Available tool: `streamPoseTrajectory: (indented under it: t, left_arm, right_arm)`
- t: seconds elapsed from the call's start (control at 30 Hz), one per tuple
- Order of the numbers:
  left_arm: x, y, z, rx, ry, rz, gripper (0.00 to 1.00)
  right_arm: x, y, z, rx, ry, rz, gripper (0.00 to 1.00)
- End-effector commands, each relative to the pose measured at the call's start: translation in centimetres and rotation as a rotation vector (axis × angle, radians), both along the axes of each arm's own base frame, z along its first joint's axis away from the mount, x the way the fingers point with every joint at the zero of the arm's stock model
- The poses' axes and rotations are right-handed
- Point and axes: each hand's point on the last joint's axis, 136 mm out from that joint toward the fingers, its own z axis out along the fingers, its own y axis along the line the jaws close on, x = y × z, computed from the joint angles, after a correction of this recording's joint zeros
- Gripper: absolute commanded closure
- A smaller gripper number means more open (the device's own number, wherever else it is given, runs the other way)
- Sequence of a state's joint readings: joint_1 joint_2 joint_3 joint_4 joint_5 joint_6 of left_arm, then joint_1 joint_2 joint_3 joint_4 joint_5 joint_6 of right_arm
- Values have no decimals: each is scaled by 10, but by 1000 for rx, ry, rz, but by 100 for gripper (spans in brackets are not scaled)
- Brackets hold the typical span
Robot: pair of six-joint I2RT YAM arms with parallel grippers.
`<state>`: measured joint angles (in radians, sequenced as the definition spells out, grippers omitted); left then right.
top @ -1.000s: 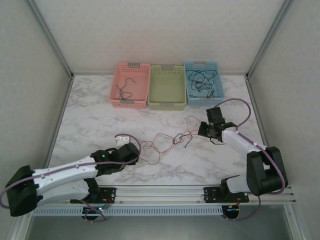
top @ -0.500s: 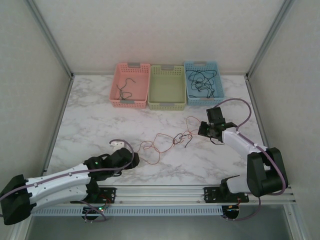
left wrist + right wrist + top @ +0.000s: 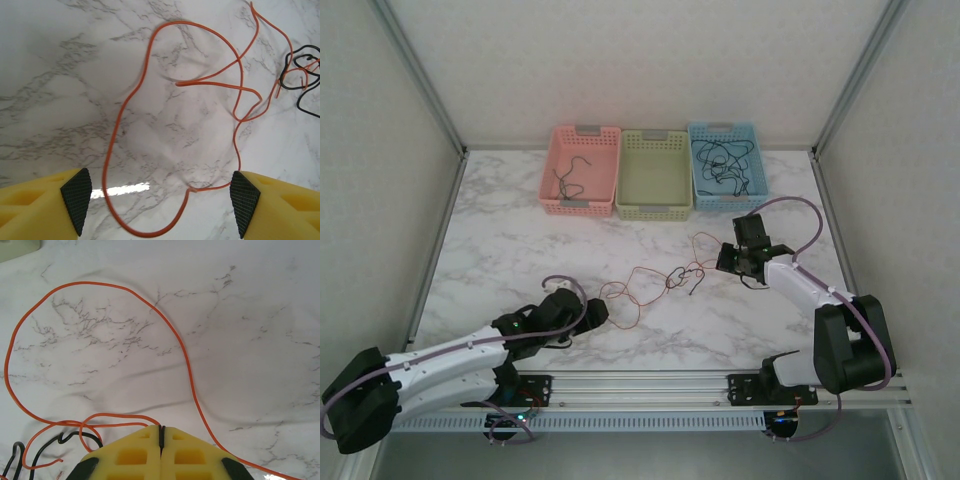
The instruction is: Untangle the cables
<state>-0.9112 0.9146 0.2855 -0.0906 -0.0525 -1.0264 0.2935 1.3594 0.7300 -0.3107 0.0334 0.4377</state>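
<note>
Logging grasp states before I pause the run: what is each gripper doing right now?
Left gripper: open, holding nothing.
Right gripper: closed on the cables, on an orange strand.

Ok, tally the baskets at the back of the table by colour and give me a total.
Pink basket: 1
Green basket: 1
Blue basket: 1
Total: 3 baskets

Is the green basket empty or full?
Empty: the green basket shows a bare floor, unlike the pink basket and blue basket, which hold wires.
</note>
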Motion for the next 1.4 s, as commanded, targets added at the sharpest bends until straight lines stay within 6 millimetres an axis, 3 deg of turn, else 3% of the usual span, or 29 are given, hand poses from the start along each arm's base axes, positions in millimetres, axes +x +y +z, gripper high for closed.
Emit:
streamPoseTrajectory:
  t: [0.0, 0.13, 0.3, 0.53, 0.63, 0.73, 0.9, 0.97, 1.17, 1.37]
  left_arm:
    - [3, -7, 2, -48, 7, -4, 27]
    - [7, -5, 1, -33, 4, 6, 35]
    - [16, -2, 9, 19, -41, 3, 55]
    - [26, 7, 17, 73, -67, 8, 99]
    - [30, 22, 33, 145, -107, 21, 100]
    - [35, 44, 63, 213, -167, 48, 100]
    - [35, 79, 142, 245, -298, 95, 100]
    - [32, 87, 173, 248, -348, 102, 100]
    - [21, 116, 238, 314, -454, 122, 100]
    - [0, 170, 307, 394, -608, 244, 100]
  right_arm:
    - [2, 0, 3, -14, -3, 3, 100]
    - [1, 1, 1, -14, 1, 5, 100]
    - [2, -1, 2, -24, 0, 7, 100]
    - [3, -1, 9, -27, -12, 6, 100]
    - [2, -3, 10, -36, -16, 7, 100]
    - [2, -5, 12, -45, -21, 5, 100]
    - [3, -4, 11, -43, -21, 1, 100]
    - [4, -5, 11, -43, -22, -1, 100]
    - [5, -4, 8, -41, -20, -5, 100]
    - [4, -12, 6, -89, -11, -13, 100]
